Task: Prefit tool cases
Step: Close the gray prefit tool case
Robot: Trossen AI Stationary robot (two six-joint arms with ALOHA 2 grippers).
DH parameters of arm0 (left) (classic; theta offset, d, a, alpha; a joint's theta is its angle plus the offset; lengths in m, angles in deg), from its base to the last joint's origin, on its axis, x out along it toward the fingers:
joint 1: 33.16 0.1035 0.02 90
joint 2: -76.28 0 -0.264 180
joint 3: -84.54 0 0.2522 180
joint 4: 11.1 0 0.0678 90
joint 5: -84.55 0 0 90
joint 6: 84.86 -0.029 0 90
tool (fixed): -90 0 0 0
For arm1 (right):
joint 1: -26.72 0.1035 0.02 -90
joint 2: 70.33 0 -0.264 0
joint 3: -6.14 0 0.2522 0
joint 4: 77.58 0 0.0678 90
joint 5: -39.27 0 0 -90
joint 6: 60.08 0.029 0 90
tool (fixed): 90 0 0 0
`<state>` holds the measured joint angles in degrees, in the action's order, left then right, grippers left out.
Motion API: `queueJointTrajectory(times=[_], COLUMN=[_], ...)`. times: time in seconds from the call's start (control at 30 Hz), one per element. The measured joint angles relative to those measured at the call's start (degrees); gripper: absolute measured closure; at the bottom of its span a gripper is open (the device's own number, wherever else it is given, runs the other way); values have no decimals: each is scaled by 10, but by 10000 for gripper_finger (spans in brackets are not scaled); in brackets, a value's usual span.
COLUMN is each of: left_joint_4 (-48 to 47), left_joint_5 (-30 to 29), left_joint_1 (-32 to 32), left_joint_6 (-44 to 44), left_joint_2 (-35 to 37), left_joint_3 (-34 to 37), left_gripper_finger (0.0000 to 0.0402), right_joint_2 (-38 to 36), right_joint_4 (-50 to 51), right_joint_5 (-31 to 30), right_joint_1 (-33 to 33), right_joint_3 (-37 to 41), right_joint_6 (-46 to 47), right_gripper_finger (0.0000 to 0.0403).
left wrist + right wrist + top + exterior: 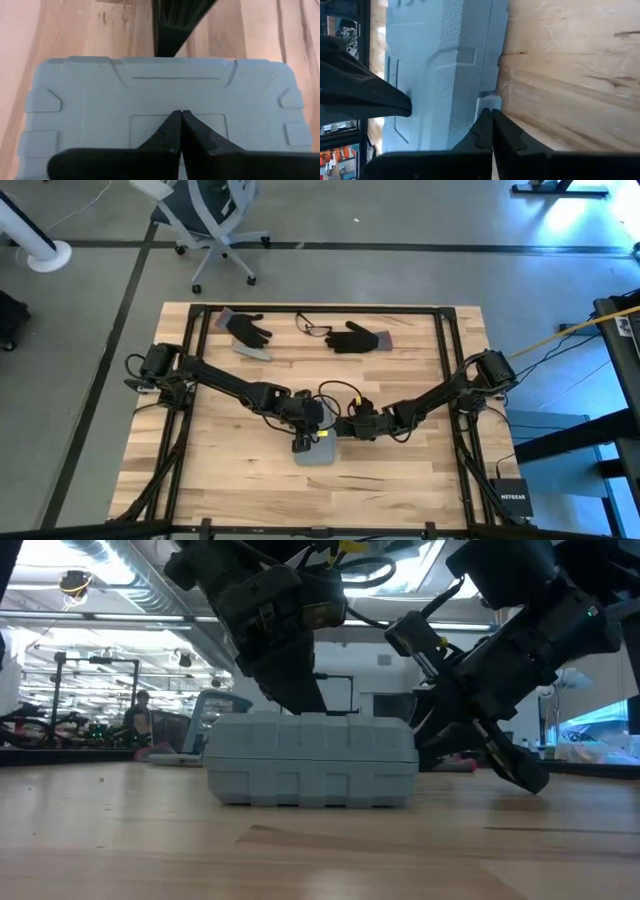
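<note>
Item: flat grey-blue rectangular plastic tool case (318, 450) with rounded corners and moulded ribs. It is closed and lies flat on the pale wooden plank table (230, 470), near the table's middle, toward the front edge.

Left gripper (179, 116): above the case, fingertips pressed together with nothing between them, tips resting on or just over the lid's top face near its middle. In the low view the left arm slants down from the upper left onto the case's top.

Right gripper (491, 114): at the case's right side, fingers closed tip to tip and empty, the tips set at the side wall by a small notch just above the table. Whether they touch the wall cannot be told. In the low view the arm slants down beside the case's right end.

Other items, at the table's far edge, well apart from the case:
- one black glove with a grey cuff (243, 330), left of centre;
- a second black glove with a grey cuff (356, 338), right of centre;
- a pair of thin-framed safety glasses (312, 326), between the two gloves.

Beyond the table: a white office chair (205, 215) on the grey floor.
</note>
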<state>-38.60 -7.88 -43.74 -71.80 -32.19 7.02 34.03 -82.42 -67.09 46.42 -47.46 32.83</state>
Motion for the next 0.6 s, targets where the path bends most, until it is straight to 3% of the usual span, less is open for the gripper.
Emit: queueJointTrajectory(times=[0.3, 0.43, 0.6], left_joint_4=[24, 28, 44], left_joint_5=[1, 1, 3], left_joint_1=[2, 1, -3], left_joint_6=[15, 15, 12], left_joint_2=[-6, -12, -16], left_joint_3=[4, 4, 4], left_gripper_finger=[402, 402, 402], right_joint_2=[12, 26, 44], right_joint_4=[7, 59, 57], right_joint_5=[9, 31, 8], right_joint_1=[2, 1, 2], right_joint_3=[-4, -32, -64], right_joint_6=[-4, -8, -31], right_gripper_finger=[403, 403, 403])
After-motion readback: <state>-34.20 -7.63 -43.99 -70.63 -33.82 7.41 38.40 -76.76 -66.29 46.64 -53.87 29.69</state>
